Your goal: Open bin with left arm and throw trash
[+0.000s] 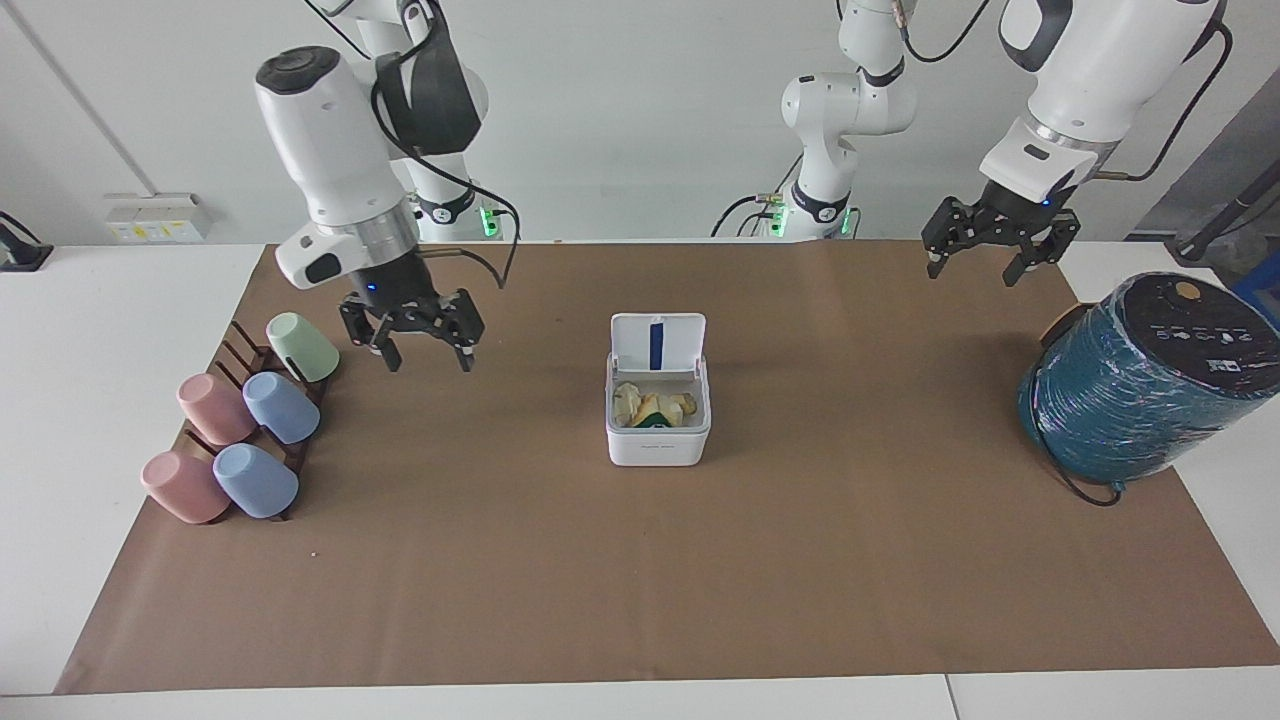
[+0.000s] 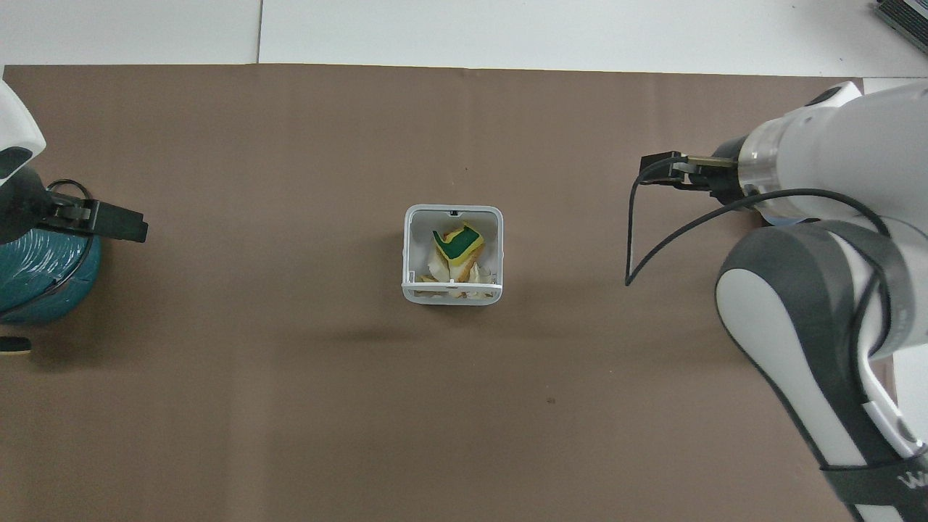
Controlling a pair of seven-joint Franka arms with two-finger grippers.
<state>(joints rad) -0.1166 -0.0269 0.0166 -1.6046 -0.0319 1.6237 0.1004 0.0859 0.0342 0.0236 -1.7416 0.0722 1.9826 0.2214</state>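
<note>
The small white bin (image 1: 657, 445) (image 2: 406, 254) stands mid-mat with its lid (image 1: 657, 343) hinged up. Inside lies the trash (image 1: 655, 407) (image 2: 457, 246): a yellow-and-green piece on top of pale scraps. My right gripper (image 1: 428, 362) (image 2: 660, 170) hangs open and empty over the mat, between the bin and the cup rack. Over the mat toward the left arm's end, beside the teal cylinder, my left gripper (image 1: 970, 273) (image 2: 134, 226) is raised, open and holding nothing. That arm waits there.
A rack of pastel cups (image 1: 250, 430) sits at the right arm's end of the mat. A big teal cylinder with a black top (image 1: 1140, 380) (image 2: 36, 283) stands at the left arm's end. Brown mat (image 1: 640, 580) covers the table.
</note>
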